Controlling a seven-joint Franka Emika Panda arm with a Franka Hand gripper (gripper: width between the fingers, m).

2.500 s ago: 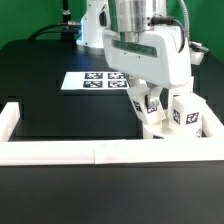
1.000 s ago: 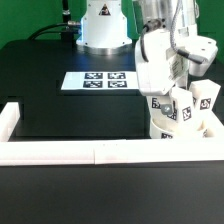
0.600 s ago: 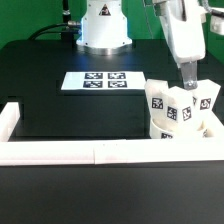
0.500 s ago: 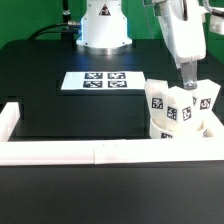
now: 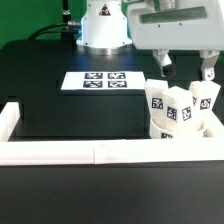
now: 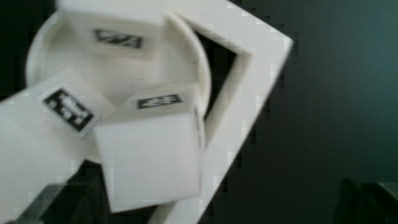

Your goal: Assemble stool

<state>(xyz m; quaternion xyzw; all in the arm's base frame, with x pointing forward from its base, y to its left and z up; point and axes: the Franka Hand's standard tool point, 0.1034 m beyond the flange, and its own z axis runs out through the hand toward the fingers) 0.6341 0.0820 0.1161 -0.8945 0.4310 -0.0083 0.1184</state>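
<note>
Three tagged leg blocks (image 5: pixel 180 108) stand on the seat (image 5: pixel 170 133), frame right; gripper (image 5: pixel 184 68) hovers above them, jaws wide, empty.

Green wall (image 5: pixel 25 15), black table (image 5: pixel 60 120), marker board (image 5: pixel 100 81)

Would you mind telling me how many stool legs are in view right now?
3, all standing on the seat in the rail's corner at the exterior view's right: one leg on the left, one in the middle, one on the right. None seems hidden.
</note>
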